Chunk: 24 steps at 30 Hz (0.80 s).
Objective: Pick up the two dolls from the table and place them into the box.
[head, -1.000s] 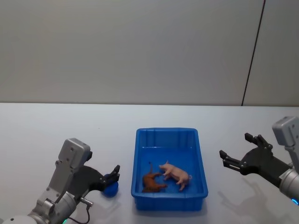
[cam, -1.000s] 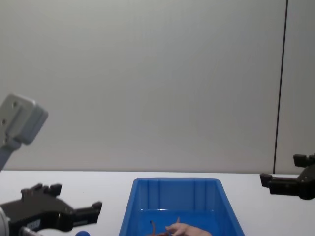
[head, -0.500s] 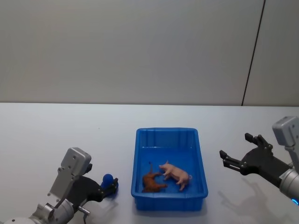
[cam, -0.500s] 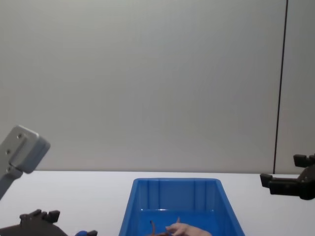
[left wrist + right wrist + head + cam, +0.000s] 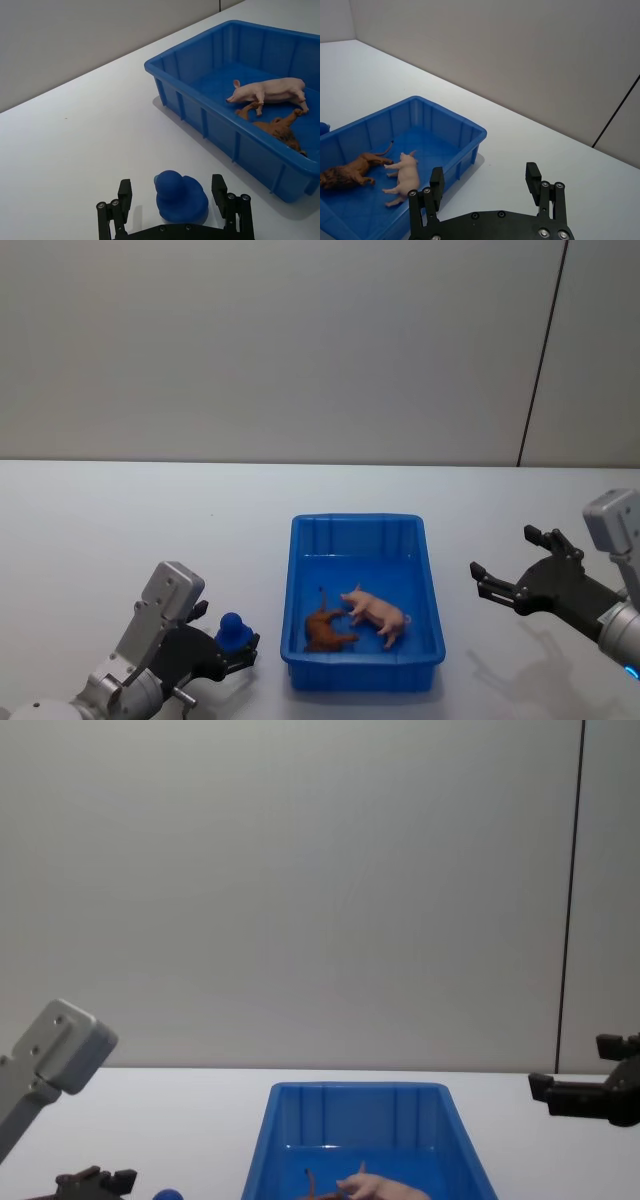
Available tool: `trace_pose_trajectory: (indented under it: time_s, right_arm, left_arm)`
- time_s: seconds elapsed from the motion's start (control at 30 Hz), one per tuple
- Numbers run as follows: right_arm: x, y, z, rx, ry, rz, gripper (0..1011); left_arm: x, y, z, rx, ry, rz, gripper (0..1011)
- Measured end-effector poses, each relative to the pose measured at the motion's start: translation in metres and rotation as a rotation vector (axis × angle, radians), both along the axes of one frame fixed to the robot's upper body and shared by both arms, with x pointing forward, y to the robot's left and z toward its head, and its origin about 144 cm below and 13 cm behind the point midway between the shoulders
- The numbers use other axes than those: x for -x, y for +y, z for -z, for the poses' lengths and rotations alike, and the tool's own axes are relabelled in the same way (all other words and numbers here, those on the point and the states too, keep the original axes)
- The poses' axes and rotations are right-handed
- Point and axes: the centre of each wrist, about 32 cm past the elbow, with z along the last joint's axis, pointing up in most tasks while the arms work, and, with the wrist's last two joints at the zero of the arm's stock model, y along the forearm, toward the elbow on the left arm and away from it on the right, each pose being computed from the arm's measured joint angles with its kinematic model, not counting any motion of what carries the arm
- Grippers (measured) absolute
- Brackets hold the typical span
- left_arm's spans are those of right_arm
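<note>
Left gripper (image 5: 172,200) low at the table's near edge left of the box (image 5: 298,585), jaws spread around a small blue duck toy (image 5: 180,196), not touching it. Right gripper (image 5: 512,565) hovers right of the box, jaws wide, empty. Pink doll (image 5: 376,612) and brown doll (image 5: 326,629) lie touching in the box's near half. Chest view shows only their tops at the picture's bottom edge.

Pink pig doll (image 5: 378,612) and brown lion doll (image 5: 325,628) lie side by side on the blue box's (image 5: 362,678) floor, toward its near wall.
</note>
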Motion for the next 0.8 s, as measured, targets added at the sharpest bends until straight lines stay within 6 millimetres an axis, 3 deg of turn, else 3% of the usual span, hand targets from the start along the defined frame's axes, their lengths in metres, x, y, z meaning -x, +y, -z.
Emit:
trace_pose_trajectory:
  time_s: [0.37, 0.5, 0.8]
  right_arm:
    - [0.0, 0.0, 0.0, 0.0, 0.0, 0.0, 1001]
    - [0.0, 0.0, 0.0, 0.0, 0.0, 0.0, 1001]
    - [0.0, 0.0, 0.0, 0.0, 0.0, 0.0, 1001]
  left_arm:
    - [-0.0052, 0.0008, 0.0045, -0.011, 0.033, 0.006, 1000]
    - [-0.006, 0.0008, 0.0055, -0.015, 0.043, 0.002, 943]
    - [-0.0081, 0.0017, 0.0087, -0.026, 0.061, -0.004, 685]
